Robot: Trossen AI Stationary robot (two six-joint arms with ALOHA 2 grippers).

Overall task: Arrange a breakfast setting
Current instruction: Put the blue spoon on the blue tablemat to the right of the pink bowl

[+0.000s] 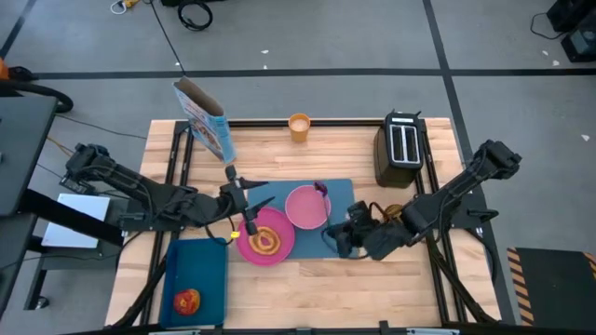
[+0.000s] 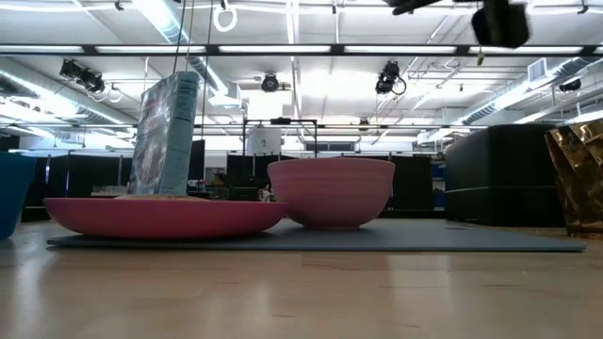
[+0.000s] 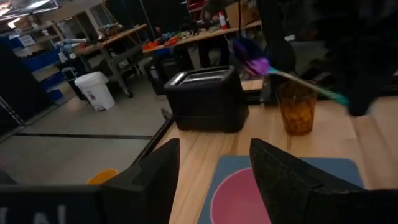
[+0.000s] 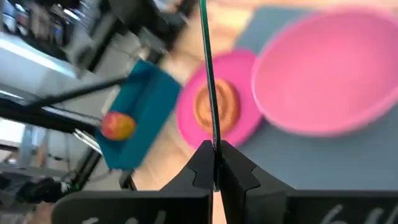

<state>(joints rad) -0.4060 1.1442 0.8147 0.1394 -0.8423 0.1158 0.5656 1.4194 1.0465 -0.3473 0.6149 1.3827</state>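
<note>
— What lies around the wooden table (image 1: 307,279)?
— Grey floor (image 1: 307,37) crossed by dark lines, cables near its far edge.
— And beyond the table?
— Long ceiling light strips (image 2: 283,49), cluttered workbenches (image 3: 124,46), and a white bin (image 3: 99,90) standing beside them.

Looking like a robotics lab or workshop, not a home. Low view is showing an open industrial ceiling with strip lights (image 2: 283,49), exposed beams and ceiling-hung cameras (image 2: 391,77). Left wrist view is showing workbenches (image 3: 118,38) piled with gear, a white bin (image 3: 99,90) and a grey concrete floor (image 3: 74,155) with taped lines. High view is showing the wooden desk (image 1: 354,288) sitting on that floor, cables (image 1: 191,13) trailing across it, and hazard striping (image 1: 542,284) at one edge.
</note>
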